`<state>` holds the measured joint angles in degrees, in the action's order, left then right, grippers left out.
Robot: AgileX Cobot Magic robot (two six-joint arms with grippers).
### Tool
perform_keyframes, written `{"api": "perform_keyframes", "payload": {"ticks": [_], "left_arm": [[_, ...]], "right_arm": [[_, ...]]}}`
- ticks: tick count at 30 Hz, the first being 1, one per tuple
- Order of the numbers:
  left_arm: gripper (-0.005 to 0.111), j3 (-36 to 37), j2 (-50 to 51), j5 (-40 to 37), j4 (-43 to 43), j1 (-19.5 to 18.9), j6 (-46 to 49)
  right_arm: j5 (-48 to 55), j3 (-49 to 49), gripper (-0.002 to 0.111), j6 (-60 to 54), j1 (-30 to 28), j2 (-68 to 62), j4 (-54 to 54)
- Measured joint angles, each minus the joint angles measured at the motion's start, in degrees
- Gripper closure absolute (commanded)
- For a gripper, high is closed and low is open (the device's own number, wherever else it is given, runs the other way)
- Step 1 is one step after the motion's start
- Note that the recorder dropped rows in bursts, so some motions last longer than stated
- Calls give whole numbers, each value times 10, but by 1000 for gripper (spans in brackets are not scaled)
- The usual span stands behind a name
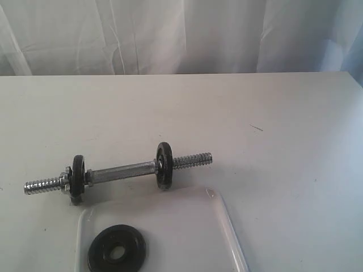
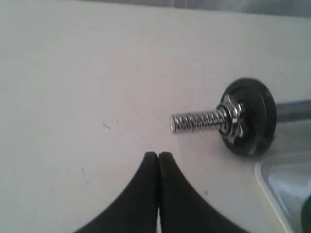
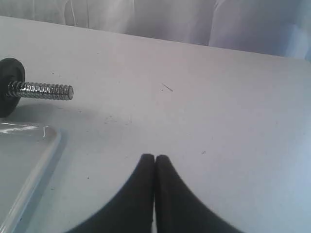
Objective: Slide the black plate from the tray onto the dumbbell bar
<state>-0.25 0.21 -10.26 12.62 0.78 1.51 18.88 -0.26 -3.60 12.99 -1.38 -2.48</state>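
**A:** Black plate (image 1: 116, 250) first: where is it lying?

**B:** It is lying flat on the white tray (image 1: 187, 232), hole facing up. It is sitting on the camera side of the dumbbell bar (image 1: 122, 171), not touching it.

**A:** And the tray?

**B:** It is resting on the tabletop (image 1: 272, 113), just beside the bar and running alongside it.

**A:** What is the bar carrying?

**B:** Two black discs are standing on edge on the bar. The first disc (image 1: 76, 173) is sitting toward one end, with a star nut (image 1: 66, 181) lying against its outer face. The second disc (image 1: 164, 165) is sitting toward the other end, with bare thread sticking out beyond it.

**A:** Fingers?

**B:** The left fingers (image 2: 149, 172) are pressing together and gripping nothing, hanging near the bar's nutted end. The right fingers (image 3: 148, 174) are also pressing together and empty, hanging near the bar's bare threaded end.
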Motion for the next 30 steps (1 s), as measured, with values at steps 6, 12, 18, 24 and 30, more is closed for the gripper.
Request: {"api": "perform_keyframes", "payload": {"ticks": [6, 12, 18, 24, 30], "left_arm": [[107, 0, 0, 136, 3, 0, -35], [107, 0, 0, 154, 15, 0, -209], [107, -132, 66, 19, -44, 0, -179], [107, -366, 309, -142, 50, 0, 94], [99, -605, 567, -363, 272, 0, 425]], "right_arm": [[0, 0, 108, 0, 0, 0, 0], [0, 0, 108, 0, 0, 0, 0], [0, 0, 108, 0, 0, 0, 0], [0, 0, 108, 0, 0, 0, 0], [0, 0, 108, 0, 0, 0, 0]]}}
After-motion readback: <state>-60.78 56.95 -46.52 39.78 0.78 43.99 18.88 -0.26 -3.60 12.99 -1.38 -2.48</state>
